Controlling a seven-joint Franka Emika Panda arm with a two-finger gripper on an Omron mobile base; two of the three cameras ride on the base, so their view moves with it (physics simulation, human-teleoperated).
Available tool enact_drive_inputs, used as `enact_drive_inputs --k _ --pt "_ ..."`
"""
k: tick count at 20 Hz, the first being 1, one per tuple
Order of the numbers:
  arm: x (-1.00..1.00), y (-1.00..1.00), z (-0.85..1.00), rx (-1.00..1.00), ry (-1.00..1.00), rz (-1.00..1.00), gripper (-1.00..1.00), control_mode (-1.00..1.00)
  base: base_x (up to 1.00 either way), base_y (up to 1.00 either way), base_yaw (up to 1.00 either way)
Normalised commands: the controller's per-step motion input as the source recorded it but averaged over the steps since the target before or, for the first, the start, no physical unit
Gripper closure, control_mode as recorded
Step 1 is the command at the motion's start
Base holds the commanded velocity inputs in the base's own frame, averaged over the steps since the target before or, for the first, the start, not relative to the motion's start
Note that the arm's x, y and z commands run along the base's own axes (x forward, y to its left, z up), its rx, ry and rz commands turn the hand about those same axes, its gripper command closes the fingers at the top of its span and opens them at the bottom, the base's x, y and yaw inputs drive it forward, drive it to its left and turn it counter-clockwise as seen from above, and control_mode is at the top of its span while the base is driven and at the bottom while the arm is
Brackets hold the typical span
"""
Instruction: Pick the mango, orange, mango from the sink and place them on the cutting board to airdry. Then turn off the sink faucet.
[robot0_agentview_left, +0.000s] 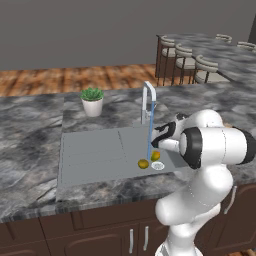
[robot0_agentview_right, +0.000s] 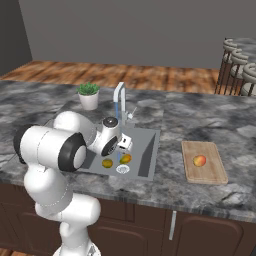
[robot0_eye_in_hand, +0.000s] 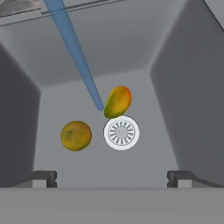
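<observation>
In the sink (robot0_eye_in_hand: 65, 65) basin, the olive-yellow orange (robot0_eye_in_hand: 76, 135) lay left of the drain (robot0_eye_in_hand: 121, 132); the green-and-orange mango (robot0_eye_in_hand: 118, 101) touched the drain's far rim under the water stream (robot0_eye_in_hand: 74, 57). Both probably handle firm, wet and slippery; grasp across the narrow middle. The gripper (robot0_eye_in_hand: 112, 177) hung above them, jaws fully spread, holding nothing. The other mango (robot0_agentview_right: 199, 160) rested on the cutting board (robot0_agentview_right: 215, 172).
</observation>
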Motion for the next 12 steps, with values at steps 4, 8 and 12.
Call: enact_drive_inputs --k 4,8,12 --pt "0.23 -0.06 -0.25 0.00 0.00 0.00 -1.00 -1.00 0.00 0.00 0.00" --pt "0.25 -0.05 -0.22 0.00 0.00 0.00 -1.00 -1.00 0.00 0.00 0.00" --pt "0.20 -0.03 -0.20 0.00 0.00 0.00 -1.00 -1.00 0.00 0.00 0.00"
